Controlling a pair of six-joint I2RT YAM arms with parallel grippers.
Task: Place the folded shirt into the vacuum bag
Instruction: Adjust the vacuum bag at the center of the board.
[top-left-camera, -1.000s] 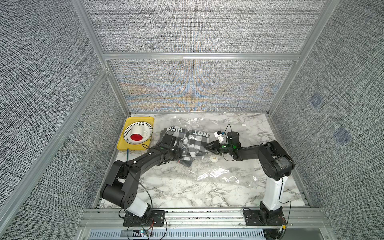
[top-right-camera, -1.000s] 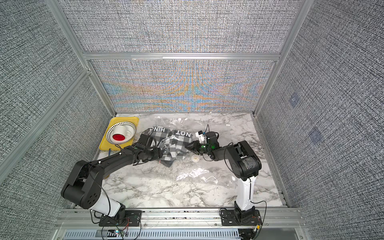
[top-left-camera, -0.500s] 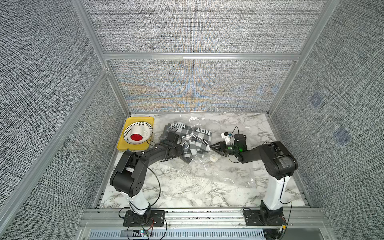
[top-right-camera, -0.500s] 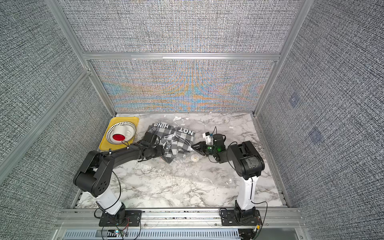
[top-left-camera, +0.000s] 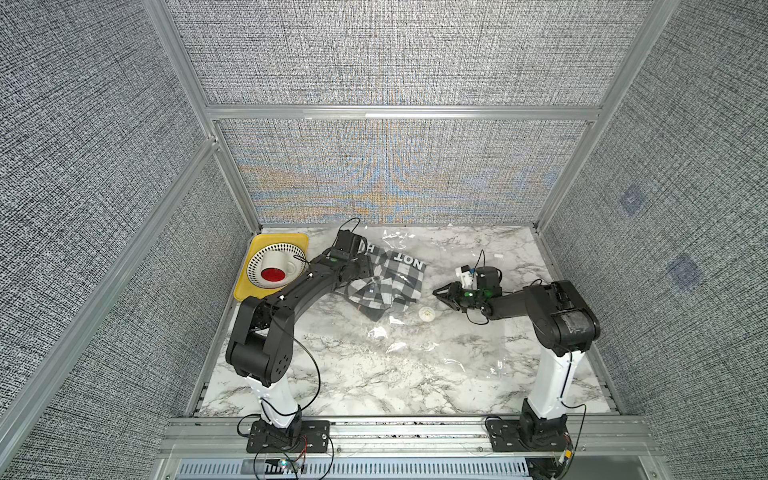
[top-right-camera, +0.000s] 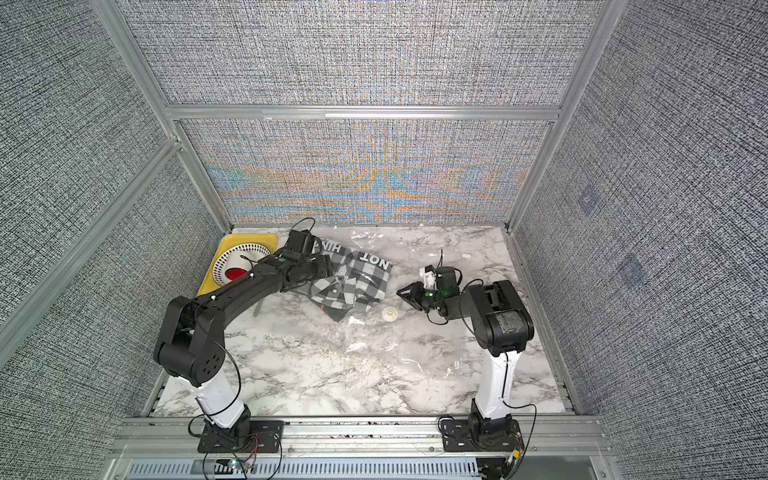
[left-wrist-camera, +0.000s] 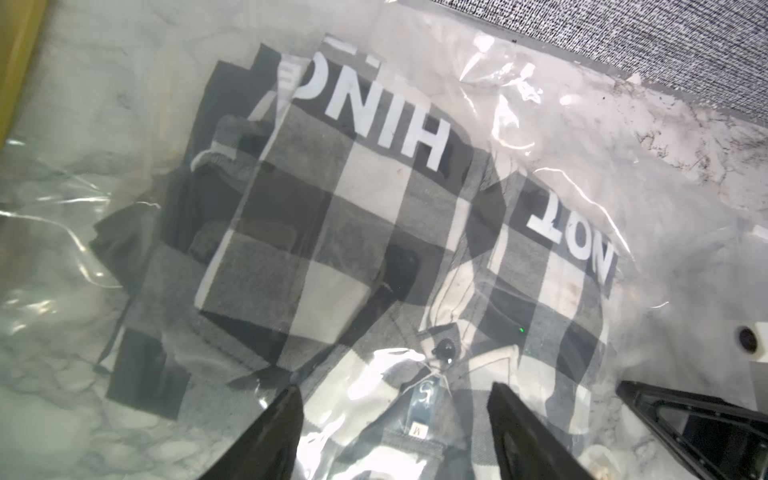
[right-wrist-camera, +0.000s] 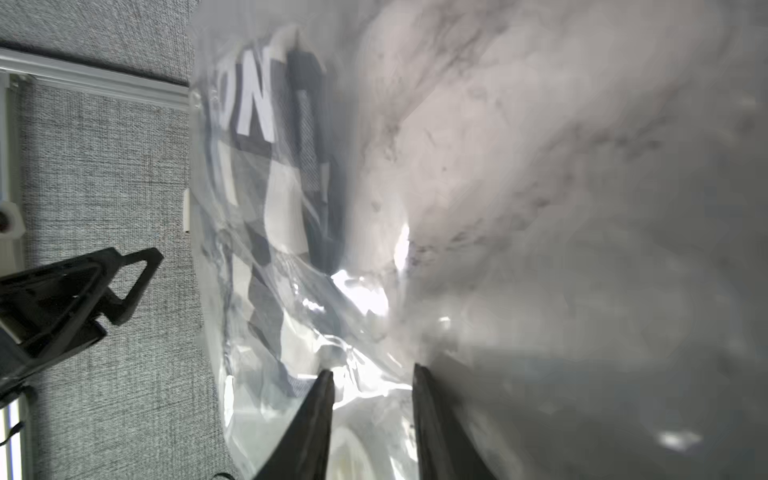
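Observation:
The folded shirt (top-left-camera: 392, 282) (top-right-camera: 357, 282), black-and-white checked with white letters, lies at the back middle of the marble table. Crinkly film of the clear vacuum bag (top-left-camera: 415, 345) (left-wrist-camera: 582, 137) covers it, and the bag's round white valve (top-left-camera: 426, 313) sits just right of the shirt. My left gripper (top-left-camera: 369, 270) (left-wrist-camera: 394, 388) stands open at the shirt's left edge, its fingers well above the cloth. My right gripper (top-left-camera: 437, 291) (right-wrist-camera: 373, 370) is right of the shirt. Its jaws stand a little apart, with bag film lying between them.
A yellow tray (top-left-camera: 243, 291) at the back left holds a white slotted bowl and a cup (top-left-camera: 274, 272) with red inside, close behind my left forearm. Bag film (top-left-camera: 478, 365) spreads toward the front right. Grey walls enclose three sides.
My left arm raised its elbow and its gripper moved toward the back above the shirt's left edge. The right gripper drew back rightward from the shirt. The shirt shifted slightly backward.

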